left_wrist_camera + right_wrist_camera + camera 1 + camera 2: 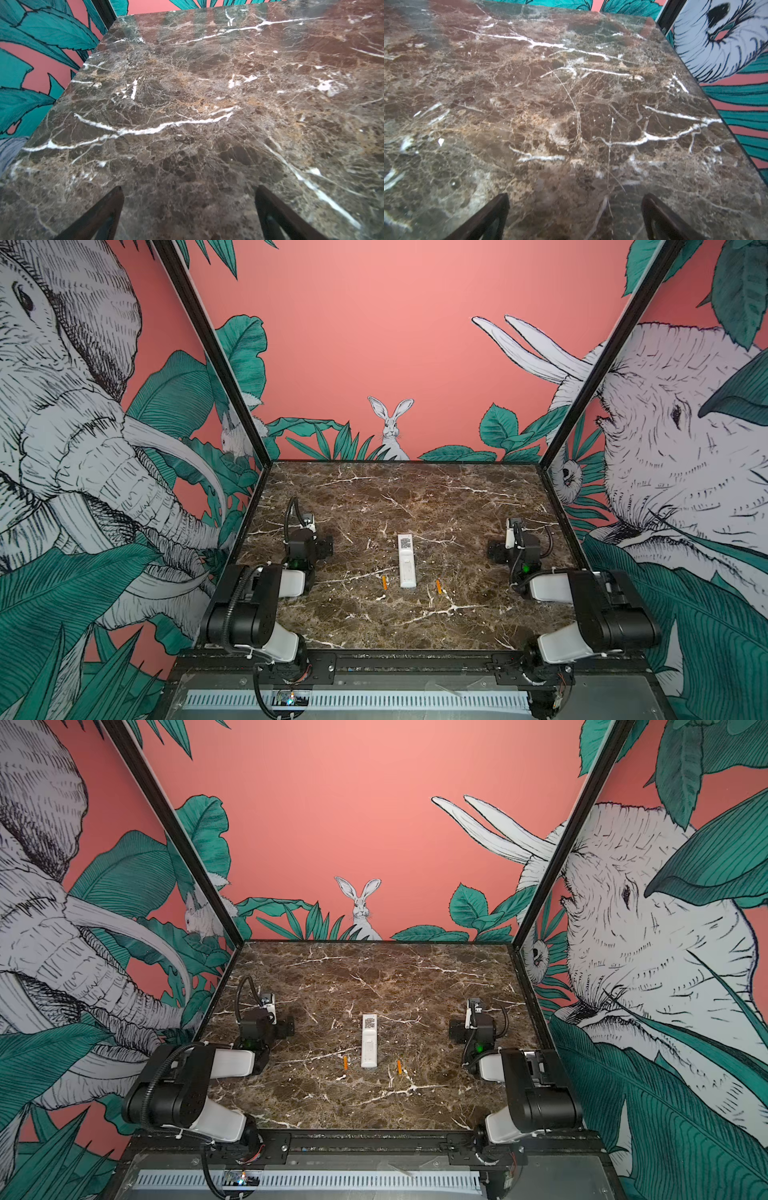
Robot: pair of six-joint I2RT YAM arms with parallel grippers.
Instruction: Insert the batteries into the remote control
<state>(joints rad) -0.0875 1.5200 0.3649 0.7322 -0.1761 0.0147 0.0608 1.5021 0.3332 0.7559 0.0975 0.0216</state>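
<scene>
The remote control (406,560) (369,1040) is a slim white bar lying lengthwise in mid-table, its dark printed label facing up at the far end. The two batteries are thin orange cylinders on the marble beside its near end, one to the left (384,583) (345,1062) and one to the right (439,586) (400,1066). The left arm (305,547) rests well to the left of the remote, the right arm (517,549) well to the right. My left gripper (189,193) and right gripper (575,197) are open over bare marble, holding nothing. Neither wrist view shows the remote or batteries.
The dark brown marble table (415,497) is boxed in by mural walls at the back and both sides, with black frame posts (257,448) (552,448) at the back corners. A black rail (415,659) carrying both arm bases runs along the front edge.
</scene>
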